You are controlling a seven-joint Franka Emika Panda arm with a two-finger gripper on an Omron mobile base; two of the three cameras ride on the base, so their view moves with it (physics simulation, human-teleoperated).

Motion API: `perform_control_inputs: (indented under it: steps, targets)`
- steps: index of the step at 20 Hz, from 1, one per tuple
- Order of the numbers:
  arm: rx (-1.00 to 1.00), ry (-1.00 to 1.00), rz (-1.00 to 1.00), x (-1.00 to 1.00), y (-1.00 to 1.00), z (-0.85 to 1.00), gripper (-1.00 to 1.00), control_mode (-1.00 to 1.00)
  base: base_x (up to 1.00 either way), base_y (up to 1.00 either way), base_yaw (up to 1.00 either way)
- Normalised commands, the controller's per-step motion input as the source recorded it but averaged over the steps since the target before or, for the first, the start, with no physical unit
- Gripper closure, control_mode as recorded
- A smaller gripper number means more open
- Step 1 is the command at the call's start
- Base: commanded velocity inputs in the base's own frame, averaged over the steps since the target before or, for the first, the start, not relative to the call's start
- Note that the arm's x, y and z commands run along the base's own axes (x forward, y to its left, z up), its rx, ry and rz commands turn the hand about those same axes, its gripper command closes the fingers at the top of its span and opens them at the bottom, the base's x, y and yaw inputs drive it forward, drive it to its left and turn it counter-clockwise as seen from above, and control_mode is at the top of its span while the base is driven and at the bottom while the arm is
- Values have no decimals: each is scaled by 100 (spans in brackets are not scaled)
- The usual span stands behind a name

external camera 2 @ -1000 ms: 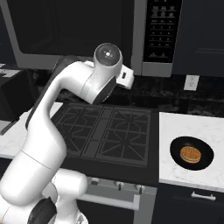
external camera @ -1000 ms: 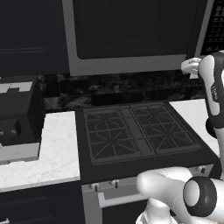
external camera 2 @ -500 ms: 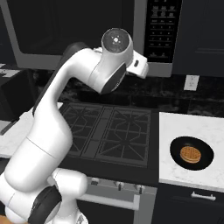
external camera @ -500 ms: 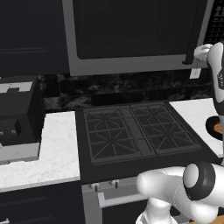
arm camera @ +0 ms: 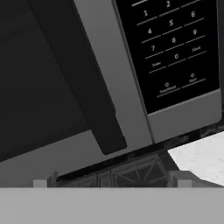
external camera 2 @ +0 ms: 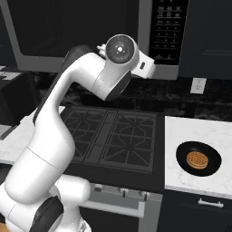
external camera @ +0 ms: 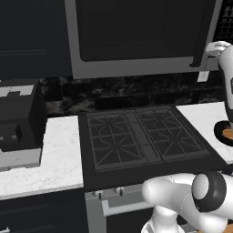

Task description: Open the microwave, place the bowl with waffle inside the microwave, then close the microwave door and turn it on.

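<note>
Simulated kitchen, seen from behind a white robot arm with dark joints [external camera 2: 68, 136]; large wide grey-framed microwave with dark glass window [external camera: 136, 41] mounted above a black gas stove with cast grates [external camera: 141, 136]; broad grey-framed microwave door with big dark window [arm camera: 52, 87] shut flush against the body; black vertical bar handle [arm camera: 83, 92] running along the door's right edge, its lower end stopping just above the door's bottom frame; dark button panel with white numerals [arm camera: 175, 48] just right of the handle.

Arm raised high in front of the microwave's right side; two-finger gripper [arm camera: 111, 181] pointing at the lower right corner of the door, near the handle's lower end but apart from it; grey fingertips [arm camera: 179, 180] standing far apart at the bottom of the hand view, jaws spread about as wide as they go, nothing between them.

Small shallow round dark bowl with orange-brown waffle [external camera 2: 198, 159] sitting on the white marble counter [external camera 2: 181, 131] right of the stove, closer to the counter's front edge than to the wall, well apart from the gripper and well below the microwave; waffle lying flat in the bowl's middle.

Smaller black boxy appliance with grey base [external camera: 18, 127] on the white counter left of the stove, against the dark backsplash; white wall outlet [external camera 2: 197, 85] above the right counter.
</note>
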Motion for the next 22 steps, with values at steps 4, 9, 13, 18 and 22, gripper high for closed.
perform_control_inputs:
  steps: [4,9,13,18,22]
  targets:
    - [0,-12,0,1,0,28,-100,-100,0,0,0]
    - [0,-2,0,1,0,38,-100,-100,0,0,0]
    - [-2,0,0,0,0,18,-100,-100,0,0,0]
    - [0,0,2,5,8,4,-100,-100,0,0,0]
    - [0,0,3,28,26,0,-100,-100,0,0,0]
